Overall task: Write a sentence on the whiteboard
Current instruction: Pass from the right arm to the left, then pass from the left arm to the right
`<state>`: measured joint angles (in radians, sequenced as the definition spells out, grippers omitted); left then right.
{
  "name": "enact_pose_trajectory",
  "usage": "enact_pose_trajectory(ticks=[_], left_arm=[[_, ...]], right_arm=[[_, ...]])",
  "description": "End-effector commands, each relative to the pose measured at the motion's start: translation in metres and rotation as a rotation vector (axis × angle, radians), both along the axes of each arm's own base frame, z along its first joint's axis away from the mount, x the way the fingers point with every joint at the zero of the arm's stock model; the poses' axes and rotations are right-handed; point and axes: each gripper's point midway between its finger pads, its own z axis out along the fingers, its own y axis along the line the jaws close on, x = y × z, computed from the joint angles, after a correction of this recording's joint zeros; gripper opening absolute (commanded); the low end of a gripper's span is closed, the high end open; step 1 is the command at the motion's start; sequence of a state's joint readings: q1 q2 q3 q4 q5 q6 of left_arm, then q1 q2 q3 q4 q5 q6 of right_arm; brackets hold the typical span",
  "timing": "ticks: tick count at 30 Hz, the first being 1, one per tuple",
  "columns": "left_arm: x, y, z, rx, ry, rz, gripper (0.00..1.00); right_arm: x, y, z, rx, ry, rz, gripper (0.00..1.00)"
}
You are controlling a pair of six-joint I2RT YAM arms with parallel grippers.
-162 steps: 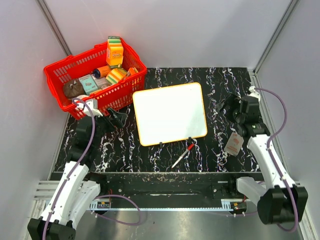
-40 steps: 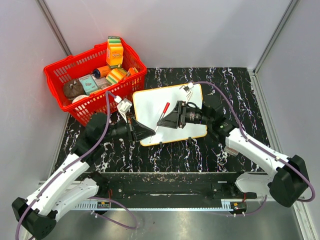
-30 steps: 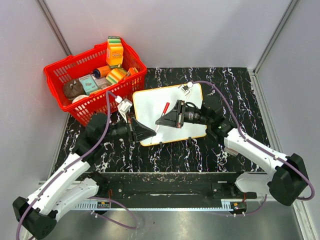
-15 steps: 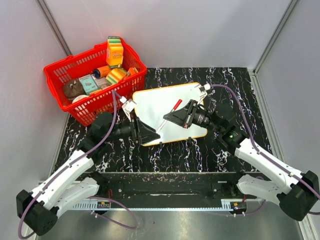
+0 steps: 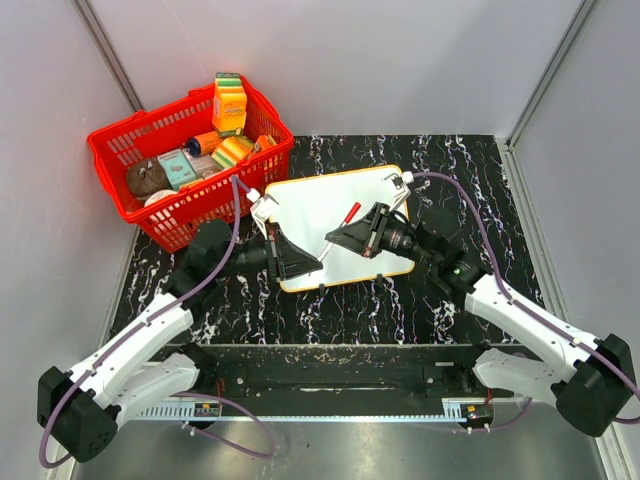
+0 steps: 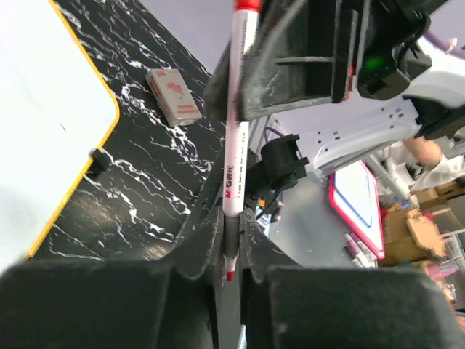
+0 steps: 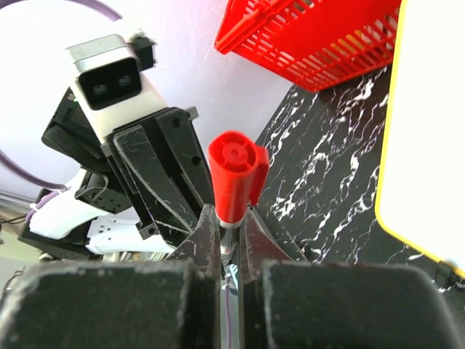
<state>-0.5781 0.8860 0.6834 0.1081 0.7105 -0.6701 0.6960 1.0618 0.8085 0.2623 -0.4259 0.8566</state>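
The whiteboard (image 5: 310, 200) lies blank on the bench (image 5: 460, 170) beside the basket (image 5: 195, 205) while the left fingers (image 6: 203, 240) and right fingers (image 7: 205, 233) both clamp the marker (image 5: 338, 228) above it, seemingly to uncap it, which next calls for a straight pull apart along the marker's length.

The whiteboard (image 5: 312, 203) lies flat near the middle of the black marbled counter (image 5: 470, 165), turned slightly so its right side sits farther back; its visible face is plain white, with rounded corners, a thin orange-yellow rim and small black clips on the near edge
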Motion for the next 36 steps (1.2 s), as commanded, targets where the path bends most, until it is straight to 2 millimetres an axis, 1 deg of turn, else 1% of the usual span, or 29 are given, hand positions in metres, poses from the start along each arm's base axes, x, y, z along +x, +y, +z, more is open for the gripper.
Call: enact_pose_trajectory(ticks=[1, 4, 5, 6, 8, 9, 11, 12, 16, 17, 20, 25, 29, 30, 32, 33, 36], left_arm=[[0.000, -0.005, 0.027, -0.052, -0.075, -0.029, 0.00], [-0.001, -0.004, 0.023, -0.038, -0.069, -0.031, 0.00], [-0.002, -0.004, 0.021, -0.032, -0.067, -0.033, 0.00], [-0.003, -0.002, 0.022, -0.030, -0.076, -0.030, 0.00], [-0.004, -0.001, 0.020, -0.021, -0.073, -0.029, 0.00], [-0.005, 0.000, 0.022, -0.021, -0.087, -0.028, 0.00], [-0.008, 0.001, 0.020, -0.009, -0.084, -0.038, 0.00], [-0.010, 0.002, 0.022, -0.008, -0.094, -0.045, 0.00], [-0.019, 0.002, 0.022, -0.004, -0.098, -0.096, 0.00], [-0.021, 0.002, 0.021, -0.004, -0.098, -0.107, 0.00], [-0.027, 0.002, 0.023, -0.010, -0.107, -0.139, 0.00], [-0.035, 0.003, 0.031, -0.037, -0.130, -0.173, 0.00], [-0.039, 0.003, 0.031, -0.039, -0.129, -0.196, 0.00], [-0.040, 0.003, 0.031, -0.039, -0.129, -0.197, 0.00], [-0.040, 0.003, 0.029, -0.036, -0.121, -0.199, 0.00], [-0.040, 0.003, 0.030, -0.037, -0.124, -0.202, 0.00], [-0.040, 0.003, 0.029, -0.036, -0.121, -0.200, 0.00]], right_arm=[[-0.007, 0.001, 0.007, 0.014, -0.035, 0.022, 0.00], [-0.013, 0.002, 0.009, 0.005, -0.069, 0.061, 0.07], [-0.015, 0.002, 0.008, -0.008, -0.075, 0.067, 0.15], [-0.017, 0.001, 0.009, -0.016, -0.084, 0.081, 0.20], [-0.020, -0.001, 0.006, -0.034, -0.093, 0.084, 0.35], [-0.022, -0.002, 0.004, -0.033, -0.095, 0.086, 0.47], [-0.025, -0.006, 0.008, -0.025, -0.108, 0.082, 0.58], [-0.026, -0.007, 0.007, -0.025, -0.109, 0.082, 0.68], [-0.032, -0.008, 0.009, -0.027, -0.131, 0.107, 0.78], [-0.034, -0.008, 0.011, -0.024, -0.139, 0.114, 0.79], [-0.036, -0.006, 0.014, -0.022, -0.142, 0.137, 0.79], [-0.036, -0.003, 0.013, -0.018, -0.141, 0.148, 0.73], [-0.041, -0.003, 0.017, 0.012, -0.152, 0.169, 0.59], [-0.043, -0.003, 0.019, 0.027, -0.152, 0.181, 0.50], [-0.045, -0.002, 0.020, 0.039, -0.149, 0.190, 0.43], [-0.046, -0.002, 0.020, 0.047, -0.152, 0.195, 0.37], [-0.047, -0.001, 0.019, 0.049, -0.152, 0.214, 0.29]])
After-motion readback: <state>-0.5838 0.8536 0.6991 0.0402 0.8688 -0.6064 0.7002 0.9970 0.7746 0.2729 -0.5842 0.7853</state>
